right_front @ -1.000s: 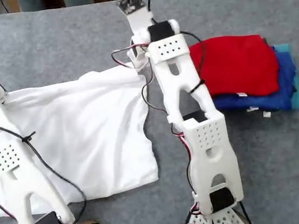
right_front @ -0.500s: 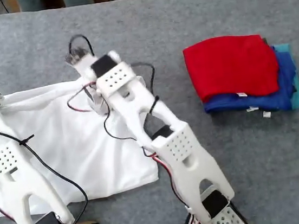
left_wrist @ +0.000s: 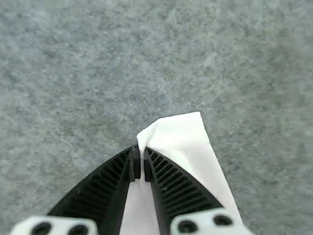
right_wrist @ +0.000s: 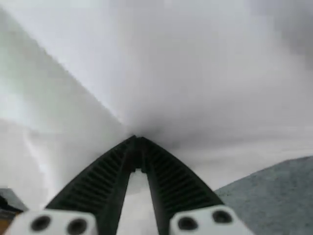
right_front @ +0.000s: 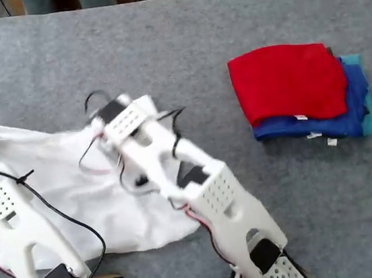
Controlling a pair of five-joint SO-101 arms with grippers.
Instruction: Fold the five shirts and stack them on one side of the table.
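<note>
A white shirt [right_front: 76,186] lies spread over the left part of the grey table [right_front: 180,38]. My left gripper [left_wrist: 139,155] is shut on a corner of the white shirt [left_wrist: 181,134] at the table's far left. My right gripper [right_wrist: 137,147] is shut on the white shirt [right_wrist: 161,63]; in the high view its arm [right_front: 177,174] lies over the cloth with its wrist near the shirt's far edge [right_front: 119,117]. A folded red shirt [right_front: 287,80] tops a stack with a blue shirt [right_front: 343,120] and a teal one [right_front: 365,93] at the right.
Both arm bases [right_front: 257,276] stand at the table's near edge. Bare grey felt stretches along the far side and between the white shirt and the stack.
My right arm has swung from the middle of the table to the left, dragging the white shirt's far right edge over the cloth. The left arm shifted slightly left.
</note>
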